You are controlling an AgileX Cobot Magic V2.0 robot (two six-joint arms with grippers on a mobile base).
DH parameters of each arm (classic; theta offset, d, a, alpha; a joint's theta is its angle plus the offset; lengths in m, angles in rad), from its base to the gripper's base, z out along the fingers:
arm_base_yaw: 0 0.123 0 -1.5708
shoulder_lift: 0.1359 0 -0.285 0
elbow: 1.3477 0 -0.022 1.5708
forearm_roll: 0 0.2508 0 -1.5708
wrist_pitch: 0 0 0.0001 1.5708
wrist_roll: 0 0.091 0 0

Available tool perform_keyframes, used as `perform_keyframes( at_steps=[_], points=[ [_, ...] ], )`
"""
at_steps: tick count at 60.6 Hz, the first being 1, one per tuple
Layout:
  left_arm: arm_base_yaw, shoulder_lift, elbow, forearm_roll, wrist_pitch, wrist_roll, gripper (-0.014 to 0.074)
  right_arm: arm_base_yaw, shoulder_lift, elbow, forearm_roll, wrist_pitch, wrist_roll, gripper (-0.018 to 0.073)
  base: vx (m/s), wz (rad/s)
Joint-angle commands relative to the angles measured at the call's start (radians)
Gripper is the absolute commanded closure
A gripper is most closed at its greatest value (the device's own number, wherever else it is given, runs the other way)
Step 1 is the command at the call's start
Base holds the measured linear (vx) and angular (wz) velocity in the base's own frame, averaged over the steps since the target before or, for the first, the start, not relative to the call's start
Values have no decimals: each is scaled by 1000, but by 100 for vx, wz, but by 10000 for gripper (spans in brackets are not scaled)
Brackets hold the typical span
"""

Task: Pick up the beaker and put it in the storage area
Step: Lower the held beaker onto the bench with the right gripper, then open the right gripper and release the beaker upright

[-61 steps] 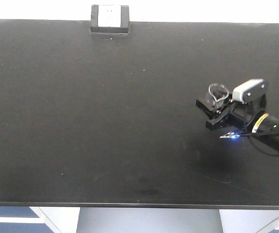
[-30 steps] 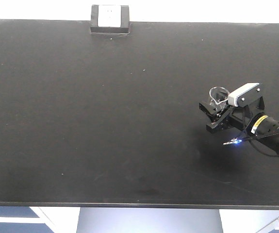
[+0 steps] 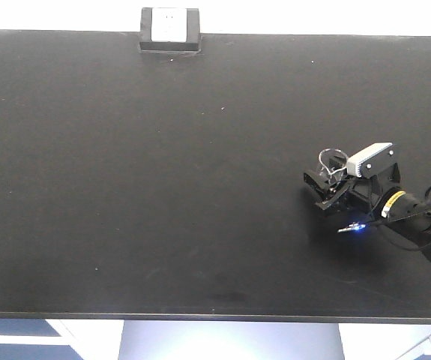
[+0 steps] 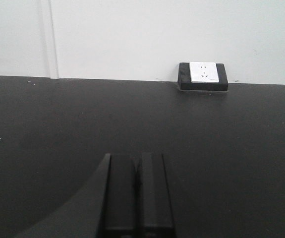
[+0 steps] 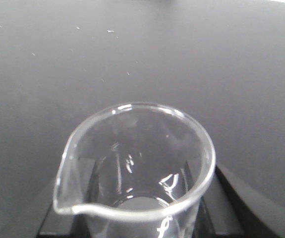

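Note:
The beaker [image 3: 333,160] is a small clear glass one, held upright over the right side of the storage area [image 3: 163,172], a wide matte-black benchtop. My right gripper [image 3: 326,186] is shut on it, one black finger on each side of the glass. In the right wrist view the beaker [image 5: 132,148] fills the lower frame, its spout pointing lower left, between the dark fingers [image 5: 234,206]. Whether its base touches the benchtop I cannot tell. My left gripper [image 4: 137,163] is shut on nothing, high over the black surface [image 4: 43,129].
A small black box with a white socket face [image 3: 169,28] sits at the benchtop's far edge, left of centre, and also shows in the left wrist view [image 4: 202,75]. A white wall rises behind it. The benchtop's front edge [image 3: 215,316] runs along the bottom.
My right gripper has come down and a little toward the front edge with the beaker in it, its wrist tilting lower. The left gripper's earlier state is not shown.

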Motion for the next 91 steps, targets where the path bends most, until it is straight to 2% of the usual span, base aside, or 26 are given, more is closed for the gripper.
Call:
perform_keyframes(
  at_steps=[1,12,20,29,41,48,57,71,82,91],
  points=[
    [-8,-17,22,-6,-82,-6,605,-2,-33,-18,26,-102,-27,555,0,0],
    [-8,-17,22,-6,-82,-6,605,-2,-30,-18,29,-115,-24,513,0,0],
    [-8,-17,22,-6,-82,-6,605,-2,-30,-18,30,-122,-24,425,0,0],
    [-8,-17,22,-6,-82,-6,605,-2,-30,-18,30,-122,-18,277,0,0],
    [-8,-17,22,-6,-82,-6,605,-2,-30,-18,35,-122,-17,34,0,0],
    [-8,-17,22,-6,-82,-6,605,-2,-30,-18,53,-122,-17,-34,0,0],
    [-8,-17,22,-6,-82,-6,605,-2,-30,-18,64,-105,-17,-38,0,0],
    [-8,-17,22,-6,-82,-6,605,-3,-55,31,74,10,13,-34,0,0],
    [-8,-17,22,-6,-82,-6,605,-3,-165,128,78,44,15,-34,0,0],
    [-8,-17,22,-6,-82,-6,605,-2,-322,221,79,121,73,-26,0,0]
  ],
)
